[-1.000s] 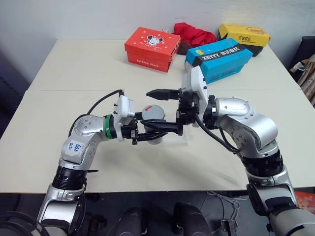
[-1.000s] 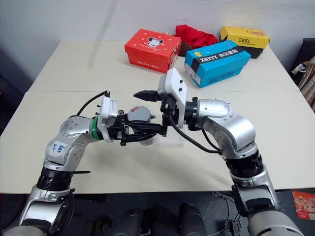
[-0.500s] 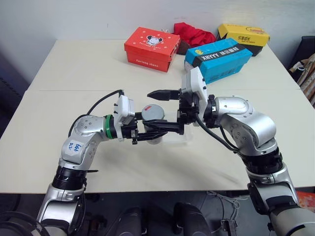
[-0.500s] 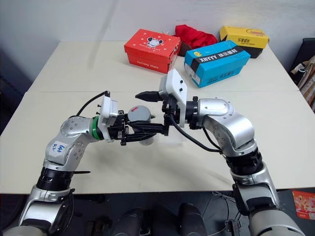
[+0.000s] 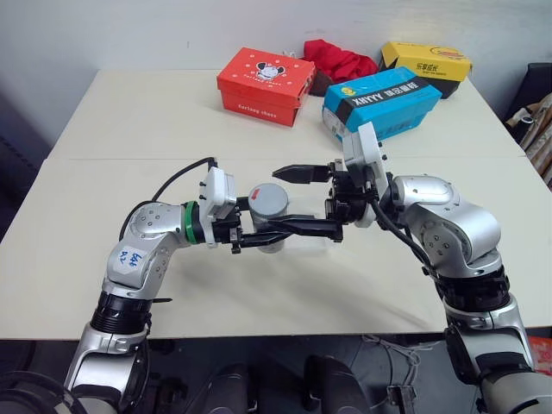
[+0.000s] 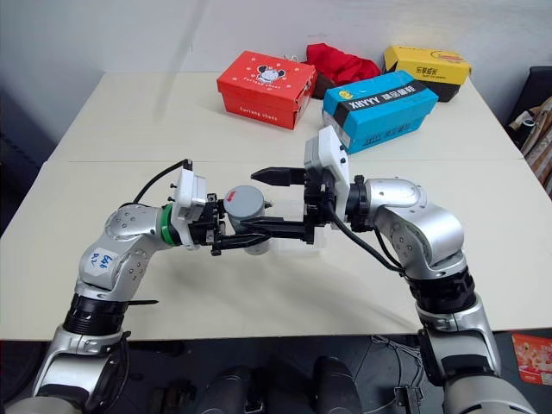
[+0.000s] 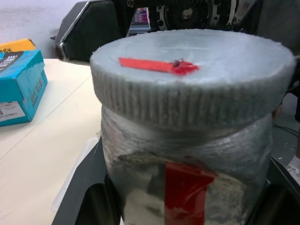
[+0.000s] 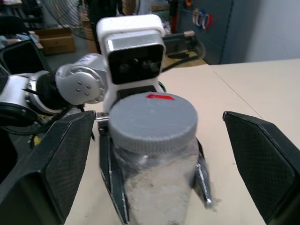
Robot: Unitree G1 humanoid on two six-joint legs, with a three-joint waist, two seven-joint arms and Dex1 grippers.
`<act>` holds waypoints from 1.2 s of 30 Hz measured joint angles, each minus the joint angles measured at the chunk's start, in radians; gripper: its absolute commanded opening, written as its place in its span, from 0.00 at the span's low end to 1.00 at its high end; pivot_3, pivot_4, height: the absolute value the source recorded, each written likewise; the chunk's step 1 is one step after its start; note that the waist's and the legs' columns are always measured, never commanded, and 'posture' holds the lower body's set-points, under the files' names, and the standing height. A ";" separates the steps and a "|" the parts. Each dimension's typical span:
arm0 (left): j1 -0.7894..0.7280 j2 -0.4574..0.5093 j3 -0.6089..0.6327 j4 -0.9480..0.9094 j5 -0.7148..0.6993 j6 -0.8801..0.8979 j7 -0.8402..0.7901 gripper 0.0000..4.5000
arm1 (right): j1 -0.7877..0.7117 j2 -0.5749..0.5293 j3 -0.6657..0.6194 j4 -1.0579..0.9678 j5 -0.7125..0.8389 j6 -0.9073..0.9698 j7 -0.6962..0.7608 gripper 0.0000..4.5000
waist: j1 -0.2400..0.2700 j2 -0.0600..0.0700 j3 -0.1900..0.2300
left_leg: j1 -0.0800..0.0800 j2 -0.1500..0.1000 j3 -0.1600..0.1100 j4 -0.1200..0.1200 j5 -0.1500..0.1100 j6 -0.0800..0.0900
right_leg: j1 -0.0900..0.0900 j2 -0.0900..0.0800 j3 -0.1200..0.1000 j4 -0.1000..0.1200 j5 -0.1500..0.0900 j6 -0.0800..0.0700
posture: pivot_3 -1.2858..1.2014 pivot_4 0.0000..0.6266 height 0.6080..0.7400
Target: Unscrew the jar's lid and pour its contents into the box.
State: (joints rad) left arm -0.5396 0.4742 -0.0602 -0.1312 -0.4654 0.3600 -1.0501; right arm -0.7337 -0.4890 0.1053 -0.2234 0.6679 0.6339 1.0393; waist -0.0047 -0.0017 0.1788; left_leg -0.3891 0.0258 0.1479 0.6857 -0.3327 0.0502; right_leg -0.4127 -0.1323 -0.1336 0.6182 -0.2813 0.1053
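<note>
My left gripper point(image 5: 269, 228) is shut on the jar point(image 5: 268, 214), holding it upright well above the table. The jar's wall is cloudy with a red label strip point(image 7: 185, 192). The grey lid point(image 5: 269, 199) with its red mark point(image 7: 154, 64) sits on top. My right gripper point(image 5: 285, 201) is open, level and pointing left; its fingers point(image 8: 61, 159) flank the lid's right side without touching it. The clear box point(image 5: 309, 242) lies on the table under both grippers. I cannot make out the contents through the jar's wall.
At the far side of the table point(image 5: 129, 121) lie a red box point(image 5: 267, 84), a blue box point(image 5: 382, 103), a yellow box point(image 5: 427, 62) and a red cloth point(image 5: 341, 59). The table's front edge runs close below my arms.
My right gripper has drawn back to the right, away from the lid, still open. The left gripper and the jar have kept still.
</note>
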 measured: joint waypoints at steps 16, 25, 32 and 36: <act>0.004 0.002 0.000 -0.009 -0.001 0.003 -0.004 0.52 | -0.008 0.063 0.047 -0.007 -0.058 -0.010 -0.033 0.58 | 0.000 0.000 0.000 | 0.000 0.000 0.000 0.000 0.000 0.000 | 0.000 0.000 0.000 0.000 0.000 0.000 | 0.52 0.24 1.00; 0.003 0.008 0.010 -0.012 -0.008 0.004 -0.010 0.52 | -0.009 0.127 0.005 0.001 0.011 0.048 -0.058 0.57 | -0.001 0.000 0.000 | 0.000 0.000 0.000 0.000 0.000 0.000 | 0.000 0.000 0.000 0.000 0.000 0.000 | 0.52 0.24 1.00; 0.016 0.009 0.000 -0.011 -0.004 0.002 -0.012 0.52 | -0.003 0.190 -0.215 0.004 0.387 0.242 -0.183 0.57 | 0.003 0.000 0.000 | 0.000 -0.001 -0.001 0.000 0.000 0.001 | 0.000 -0.001 0.001 0.001 0.000 0.000 | 0.52 0.24 1.00; 0.017 0.012 0.007 -0.009 -0.003 -0.002 -0.009 0.52 | 0.124 0.049 -0.274 -0.001 0.262 0.099 -0.170 0.57 | 0.007 -0.001 -0.001 | 0.000 -0.002 -0.002 0.000 0.000 0.001 | 0.001 -0.002 0.001 -0.001 0.000 0.000 | 0.52 0.24 1.00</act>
State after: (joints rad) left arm -0.5226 0.4862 -0.0536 -0.1405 -0.4684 0.3579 -1.0587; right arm -0.6094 -0.4396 -0.1685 -0.2241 0.9295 0.7328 0.8697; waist 0.0028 -0.0025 0.1783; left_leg -0.3896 0.0240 0.1460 0.6854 -0.3332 0.0512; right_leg -0.4119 -0.1341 -0.1326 0.6173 -0.2813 0.1051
